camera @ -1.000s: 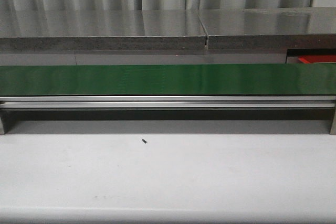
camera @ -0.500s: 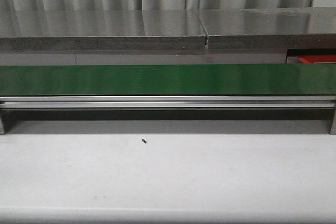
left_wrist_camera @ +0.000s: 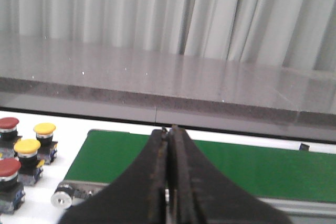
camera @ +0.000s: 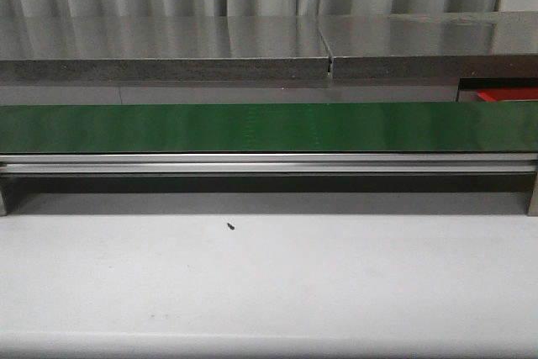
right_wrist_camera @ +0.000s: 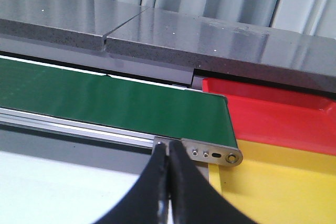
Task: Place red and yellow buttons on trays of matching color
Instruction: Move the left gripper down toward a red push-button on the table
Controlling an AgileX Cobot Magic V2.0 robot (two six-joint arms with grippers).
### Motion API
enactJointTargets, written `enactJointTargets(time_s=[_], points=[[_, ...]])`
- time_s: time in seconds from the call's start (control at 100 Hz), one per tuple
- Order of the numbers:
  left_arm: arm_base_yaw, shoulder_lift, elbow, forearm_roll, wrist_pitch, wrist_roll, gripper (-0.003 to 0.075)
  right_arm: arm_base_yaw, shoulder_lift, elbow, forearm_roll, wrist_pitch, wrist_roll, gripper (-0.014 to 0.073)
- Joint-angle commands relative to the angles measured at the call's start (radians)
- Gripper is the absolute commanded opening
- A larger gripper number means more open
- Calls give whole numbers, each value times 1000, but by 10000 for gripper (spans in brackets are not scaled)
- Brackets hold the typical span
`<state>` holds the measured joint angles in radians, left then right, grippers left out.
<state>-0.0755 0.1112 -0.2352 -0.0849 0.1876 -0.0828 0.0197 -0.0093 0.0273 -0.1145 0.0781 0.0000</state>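
Observation:
In the left wrist view, two red-capped buttons [left_wrist_camera: 8, 123] [left_wrist_camera: 9, 166] and two yellow-capped buttons [left_wrist_camera: 44, 128] [left_wrist_camera: 27, 146] stand on dark bases on the white table, off the end of the green belt [left_wrist_camera: 252, 166]. My left gripper [left_wrist_camera: 169, 129] is shut and empty, over the belt's end and well apart from them. The right wrist view shows a red tray [right_wrist_camera: 273, 114] and a yellow tray [right_wrist_camera: 278, 182] side by side past the belt's other end. My right gripper [right_wrist_camera: 168, 144] is shut and empty, near the belt's end roller. The front view shows only a sliver of the red tray [camera: 508, 94].
The long green belt [camera: 269, 128] on its aluminium frame crosses the front view, with a grey stone ledge [camera: 168, 48] behind it. A tiny black speck [camera: 229, 226] lies on the white table in front. Neither arm shows in the front view.

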Motion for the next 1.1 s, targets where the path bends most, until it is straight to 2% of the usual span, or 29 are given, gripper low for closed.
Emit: enactJointTargets(time_s=[0.0,0.14,0.28,0.63,0.91,1.0,1.09], points=[[0,112,-138,-13,117,-3,-19,2,-13,-1,1,-86,0,-118],[0,313,-350,14,399,-3,-19,2,-13,-1,1,-86,0,-118],[0,487,-489,14,512,-3,-19,2,-13,-1,1,-86,0,-118],[0,734,-527,4,517,-3,-19,2,-13,-1,1,-86,0,-118],[0,785,-527,52,486,-3,-14,2,-13,-1,1,-86,0,-118],[0,785,-527,52,486,-3,34,2,-13,-1,1,-86,0,-118],[0,785,-527,52,490,-3,162,2,-13,-1,1,-86,0,-118]])
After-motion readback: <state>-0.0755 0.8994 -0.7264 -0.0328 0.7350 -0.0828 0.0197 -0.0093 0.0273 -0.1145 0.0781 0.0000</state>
